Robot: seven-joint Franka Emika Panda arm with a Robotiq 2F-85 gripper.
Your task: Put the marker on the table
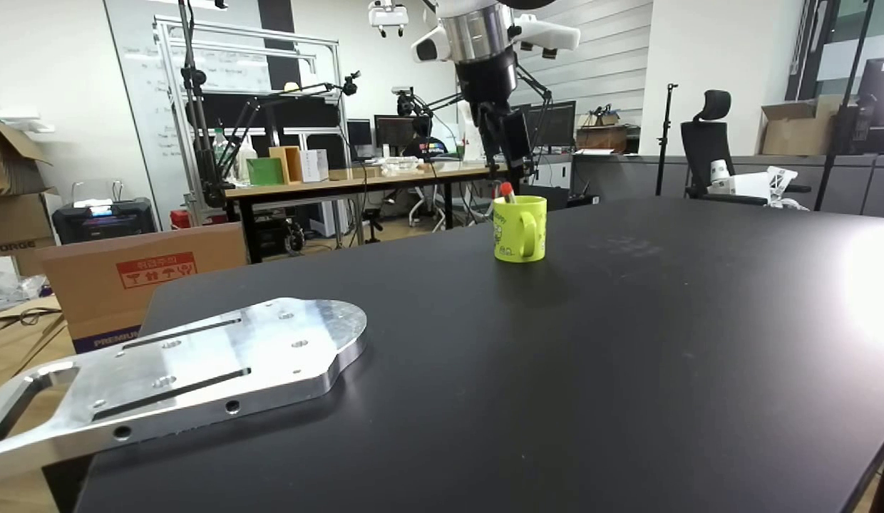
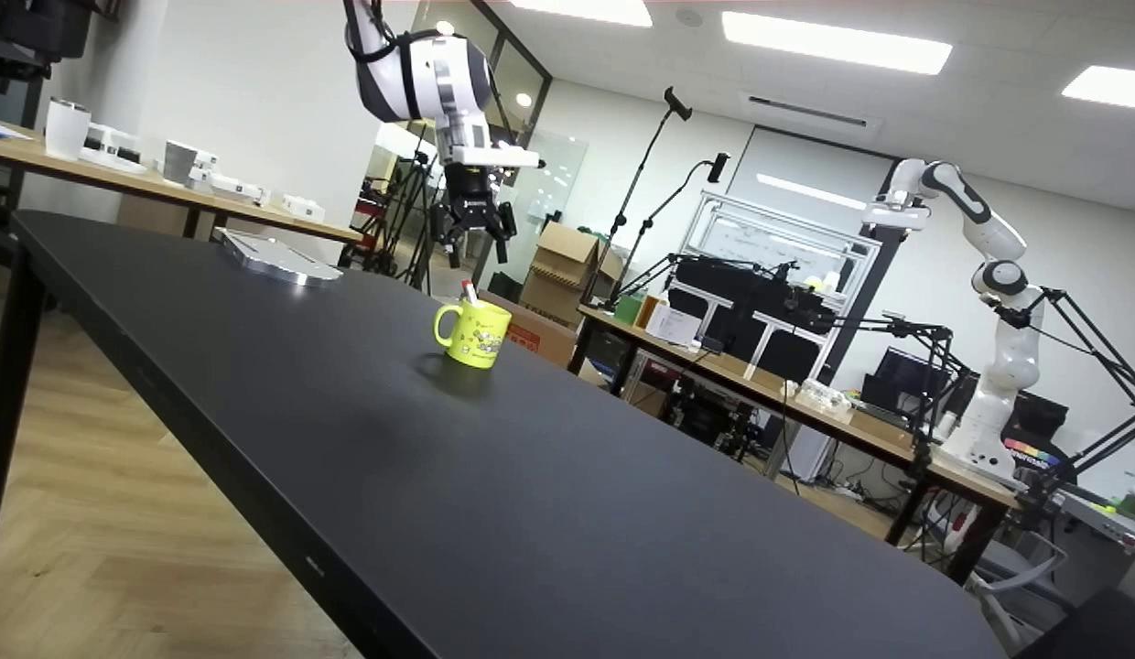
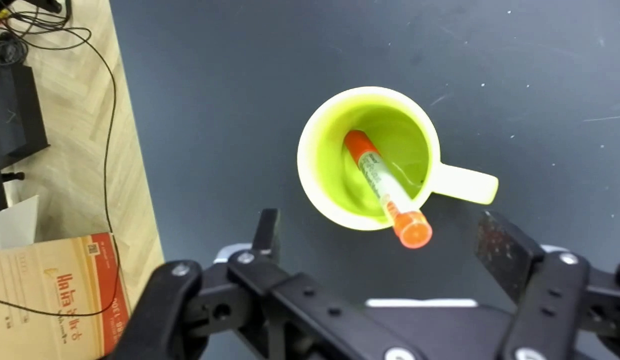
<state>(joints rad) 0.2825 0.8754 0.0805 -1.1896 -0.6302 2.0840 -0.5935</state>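
A wide matte black table (image 1: 556, 370) stretches out in front of me. Standing upright on it is a yellow-green cup (image 1: 511, 241) with small printed drawings on its side and one handle. The marker (image 3: 382, 181) is in the cup, tilted: a pale barrel with small lettering, orange-red at both ends. Its lower end sits down inside, while the other leans across the rim and pokes out.

A white and black robot arm (image 2: 439, 82) reaches down from above, ending in a black gripper (image 2: 477, 253). Its two fingers (image 3: 507, 257) are spread well apart, pinching only air. In an exterior view they hang above the marker's top, near but not touching it.

A silver-grey metal plate (image 1: 264, 335) with slots and holes lies flat at the table's edge, well apart from the cup; one end juts past that edge. Beyond the table stand a brown cardboard box (image 1: 93, 285) with a red label and a wooden desk (image 1: 292, 188). In an exterior view, a second robot arm (image 2: 1011, 366), white, stands on that desk, its upper part bent over.
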